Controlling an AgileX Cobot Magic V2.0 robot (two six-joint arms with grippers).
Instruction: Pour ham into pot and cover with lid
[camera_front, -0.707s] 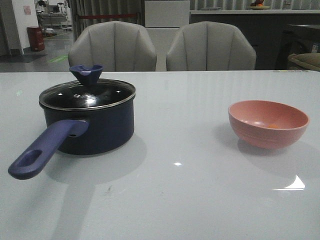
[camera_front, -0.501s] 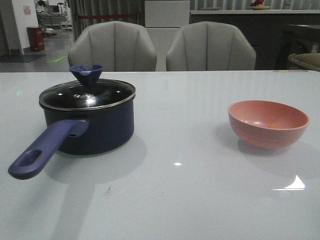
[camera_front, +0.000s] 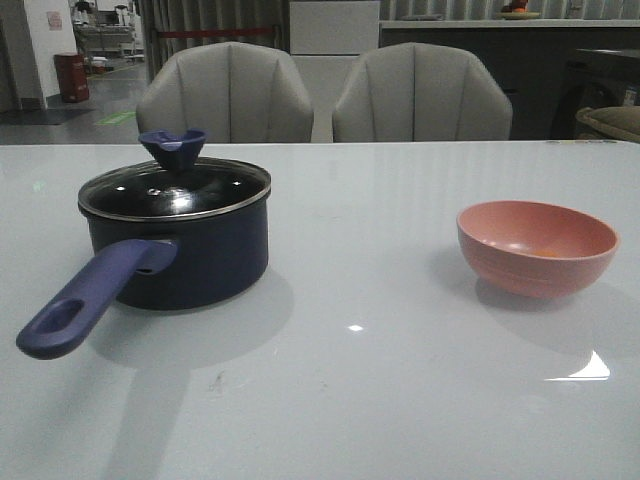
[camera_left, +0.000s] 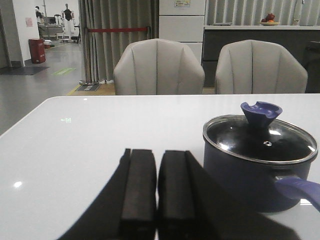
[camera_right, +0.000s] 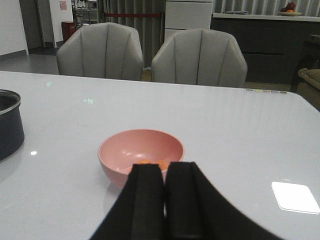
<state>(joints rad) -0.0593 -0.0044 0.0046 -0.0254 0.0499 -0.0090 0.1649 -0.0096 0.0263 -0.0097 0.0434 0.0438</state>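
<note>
The dark navy pot stands on the left of the white table, its purple-blue handle pointing toward the near left. The glass lid with its dark blue knob rests on it; pot and lid also show in the left wrist view. On the right sits a pink bowl holding the small orange ham, with the bowl and ham in the right wrist view too. My left gripper is shut and empty, short of the pot. My right gripper is shut and empty, just before the bowl.
Two grey chairs stand behind the far table edge. The table's right edge shows in the right wrist view. A bright light patch reflects off the table at the near right.
</note>
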